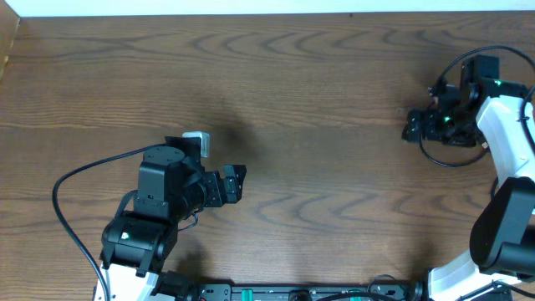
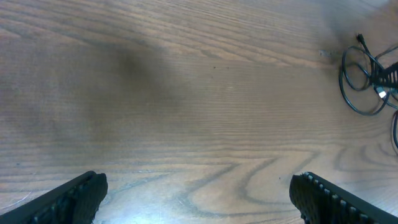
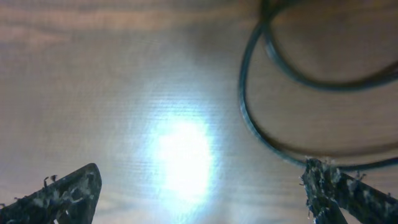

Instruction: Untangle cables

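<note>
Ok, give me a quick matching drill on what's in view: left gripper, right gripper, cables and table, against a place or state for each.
1 left gripper
2 right gripper
3 cables
4 table

A brown wood grain
B open, a cable loop close by its finger
C open over bare wood, cables far off
D thin, black, looped

Pairs: 1-C, 2-B, 3-D, 4-A

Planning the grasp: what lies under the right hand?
Bare table and a loop of the cables beside one finger of the open right hand. Overhead, the hand covers the rest.
</note>
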Action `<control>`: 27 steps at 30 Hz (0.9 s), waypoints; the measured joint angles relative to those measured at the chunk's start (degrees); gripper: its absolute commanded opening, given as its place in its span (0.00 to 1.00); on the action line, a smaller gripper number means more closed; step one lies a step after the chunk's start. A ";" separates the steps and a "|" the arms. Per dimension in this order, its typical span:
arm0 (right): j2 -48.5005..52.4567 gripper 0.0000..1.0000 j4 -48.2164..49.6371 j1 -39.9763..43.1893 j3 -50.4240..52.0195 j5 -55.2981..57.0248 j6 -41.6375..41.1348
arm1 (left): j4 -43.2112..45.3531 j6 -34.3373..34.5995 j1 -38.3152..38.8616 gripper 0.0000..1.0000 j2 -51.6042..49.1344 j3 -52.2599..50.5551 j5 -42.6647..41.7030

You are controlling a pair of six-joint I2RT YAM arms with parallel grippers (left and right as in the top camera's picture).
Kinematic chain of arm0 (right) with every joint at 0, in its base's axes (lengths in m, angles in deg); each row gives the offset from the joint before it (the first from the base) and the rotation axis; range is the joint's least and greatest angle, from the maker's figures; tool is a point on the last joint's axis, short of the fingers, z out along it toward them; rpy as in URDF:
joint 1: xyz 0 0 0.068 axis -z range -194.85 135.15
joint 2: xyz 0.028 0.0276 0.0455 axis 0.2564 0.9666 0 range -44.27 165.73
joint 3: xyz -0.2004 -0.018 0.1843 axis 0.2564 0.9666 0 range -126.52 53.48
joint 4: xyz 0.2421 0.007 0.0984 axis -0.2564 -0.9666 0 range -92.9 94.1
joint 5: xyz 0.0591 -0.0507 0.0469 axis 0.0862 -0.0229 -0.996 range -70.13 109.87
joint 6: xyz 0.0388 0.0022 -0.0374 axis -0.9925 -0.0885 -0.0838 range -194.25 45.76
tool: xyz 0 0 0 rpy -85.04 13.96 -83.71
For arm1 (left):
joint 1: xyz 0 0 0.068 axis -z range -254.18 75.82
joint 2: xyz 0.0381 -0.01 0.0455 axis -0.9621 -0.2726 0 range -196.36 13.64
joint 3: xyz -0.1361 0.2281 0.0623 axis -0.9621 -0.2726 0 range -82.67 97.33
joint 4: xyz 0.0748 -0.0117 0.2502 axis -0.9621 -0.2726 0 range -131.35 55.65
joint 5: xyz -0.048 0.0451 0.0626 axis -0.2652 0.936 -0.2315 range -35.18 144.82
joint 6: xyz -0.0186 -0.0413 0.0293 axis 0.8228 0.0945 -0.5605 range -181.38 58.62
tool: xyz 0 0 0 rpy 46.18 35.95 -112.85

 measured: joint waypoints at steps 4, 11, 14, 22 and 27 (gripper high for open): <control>0.00 0.99 -2.51 -0.28 0.00 -0.59 0.00 | 0.00 0.00 0.00 0.98 0.00 0.00 0.00; 0.00 0.99 -2.73 -0.28 0.00 -0.66 0.00 | 0.00 0.00 0.00 0.98 0.00 0.00 0.00; 0.00 0.99 -2.73 -0.28 0.00 -0.66 0.02 | 0.00 0.00 0.00 0.98 0.00 0.00 0.00; 0.00 0.99 -2.75 -0.28 0.00 -0.66 0.00 | 0.00 0.00 0.00 0.98 0.00 0.00 0.00; 0.00 0.99 -2.75 -0.28 0.00 -0.66 0.00 | 0.00 0.00 0.00 0.98 0.00 0.00 0.00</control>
